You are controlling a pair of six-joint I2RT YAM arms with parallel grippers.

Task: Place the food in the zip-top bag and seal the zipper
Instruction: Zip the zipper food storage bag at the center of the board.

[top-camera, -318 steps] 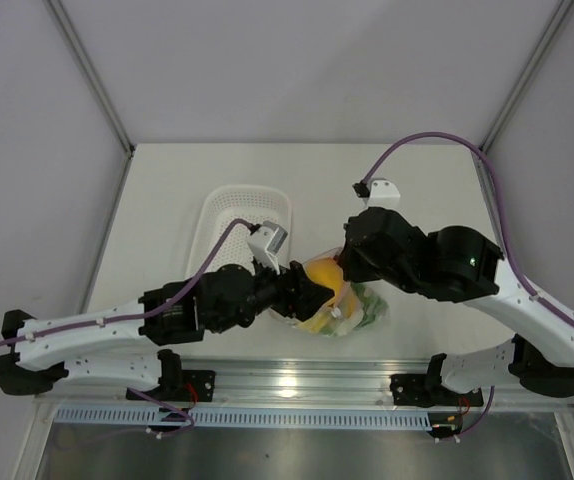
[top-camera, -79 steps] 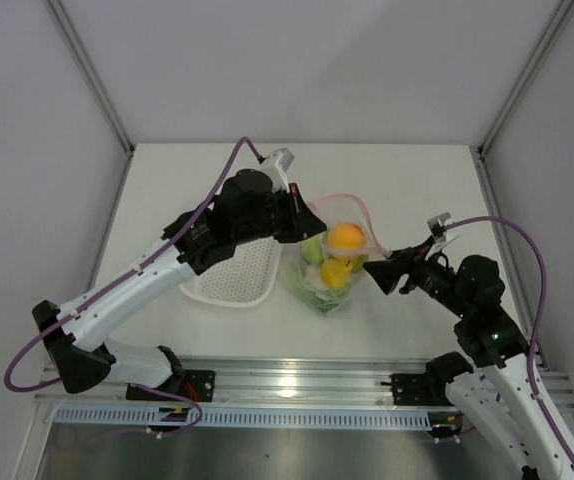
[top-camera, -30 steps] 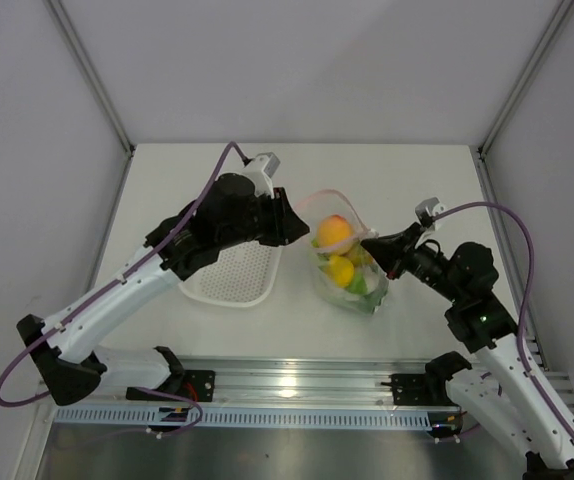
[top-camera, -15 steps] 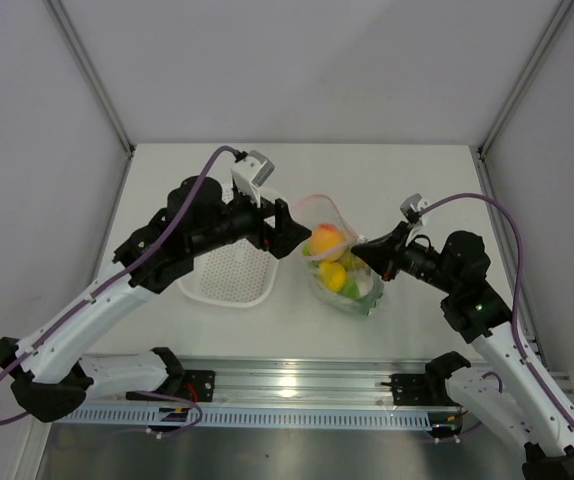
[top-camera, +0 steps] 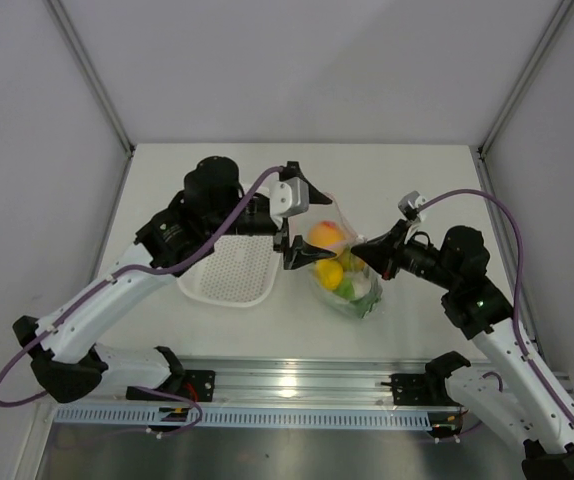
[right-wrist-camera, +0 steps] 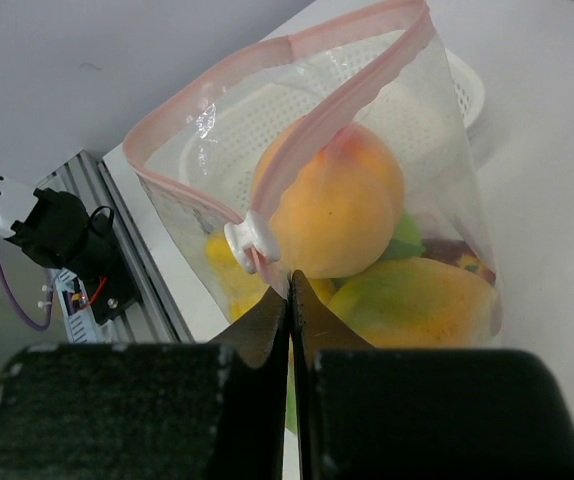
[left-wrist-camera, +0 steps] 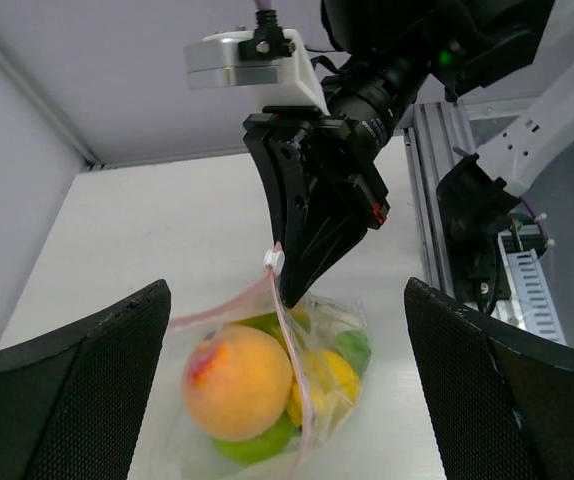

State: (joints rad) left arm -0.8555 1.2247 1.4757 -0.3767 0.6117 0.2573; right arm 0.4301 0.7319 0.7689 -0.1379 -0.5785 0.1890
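Observation:
The clear zip-top bag (top-camera: 359, 296) stands on the table between the arms, held up at one corner. Inside it show an orange-yellow fruit (top-camera: 324, 236), a yellow one (top-camera: 329, 273) and green pieces. My right gripper (right-wrist-camera: 290, 282) is shut on the bag's corner just below the white slider (right-wrist-camera: 244, 243). The pink zipper (right-wrist-camera: 347, 108) loops apart, so the mouth gapes. My left gripper (top-camera: 304, 220) hangs wide open just left of the bag, touching nothing. In the left wrist view the bag (left-wrist-camera: 362, 345) sits between the spread fingers (left-wrist-camera: 77, 390).
A white perforated basket (top-camera: 227, 278) lies left of the bag, under the left arm. The aluminium rail (top-camera: 297, 380) runs along the near edge. Grey walls close in the table at the back and sides.
My left gripper has opened, let go of the bag's mouth and turned to face the bag. The right gripper keeps its pinch on the corner and has shifted slightly left.

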